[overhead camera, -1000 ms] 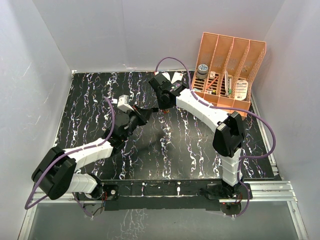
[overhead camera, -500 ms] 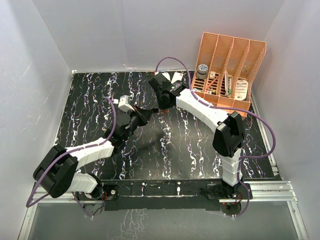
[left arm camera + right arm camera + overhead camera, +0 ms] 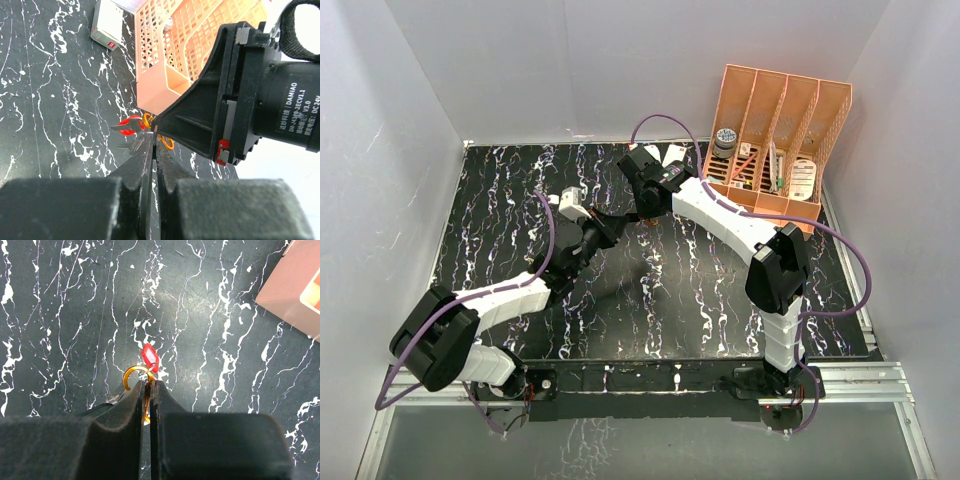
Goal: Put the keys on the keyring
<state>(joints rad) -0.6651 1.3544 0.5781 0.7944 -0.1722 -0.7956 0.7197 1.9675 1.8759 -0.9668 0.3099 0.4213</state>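
From above, both arms meet over the black worktop (image 3: 500, 200). The left wrist view shows the left pincer (image 3: 152, 146) squeezed shut by the keyring (image 3: 168, 145); I cannot tell what it pinches. The right wrist view shows the right pincer (image 3: 146, 383) clamped on that ring, with the red tag (image 3: 149, 355) touching it. I think the ring is light, thin, stiff and slippery, so pinch its rim.

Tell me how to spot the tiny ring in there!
Start at the black white-veined table, near its middle, left of the tall orange slotted rack. There the right arm's black fingers pinch a thin orange-brown wire ring. It is an open hoop, unlike the solid red tag right beside it.
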